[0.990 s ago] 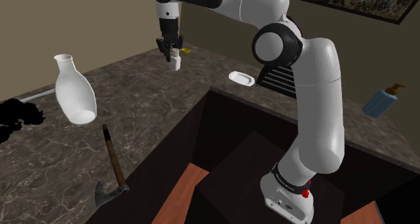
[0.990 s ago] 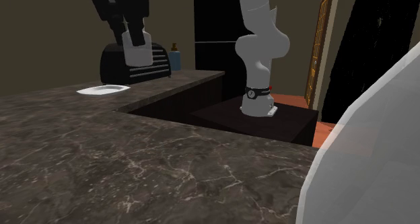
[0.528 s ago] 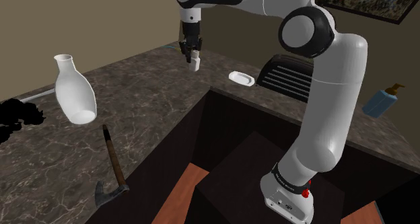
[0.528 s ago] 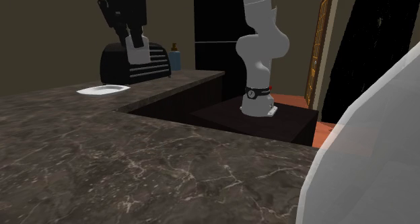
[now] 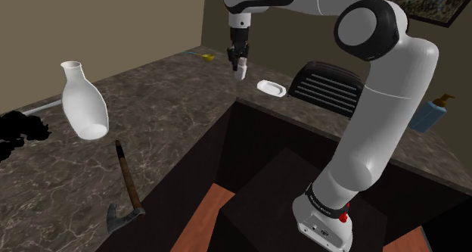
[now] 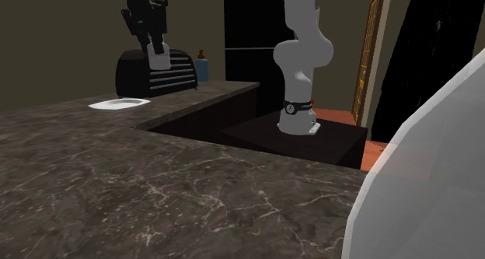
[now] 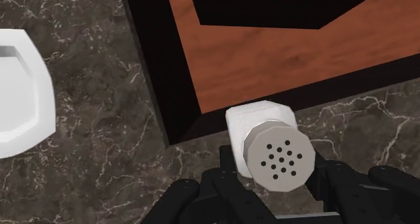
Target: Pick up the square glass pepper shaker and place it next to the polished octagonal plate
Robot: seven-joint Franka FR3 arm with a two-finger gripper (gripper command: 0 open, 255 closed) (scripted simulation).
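Shoulder view: a white vase (image 5: 83,101) stands on the dark veined worktop (image 5: 163,118) with its narrow mouth open; what it holds cannot be seen. A small white plate (image 5: 271,87) lies near the worktop's far edge, beside a black ribbed appliance (image 5: 329,88). The gripper (image 5: 240,63) hangs in the air to the view's left of the plate and higher, its fingers clenched on the pepper shaker (image 5: 241,71), a small white block that sticks out below them, clear of the worktop.

Second exterior view: the shaker (image 6: 159,58) shows pale grey between the black fingers (image 6: 148,41), held aloft in front of the ribbed appliance (image 6: 167,77). The plate (image 6: 118,104) lies on the worktop (image 6: 194,180) below it, towards this view's left. A blue bottle (image 6: 202,65) stands behind the appliance.

Wrist view: the shaker (image 7: 259,125) has a square white body and a grey octagonal cap (image 7: 277,155) pierced with dark holes. The fingers (image 7: 350,189) clasp it from both sides. Whether anything is inside it cannot be told. The plate (image 7: 20,95) lies well apart from it, with stone between them.
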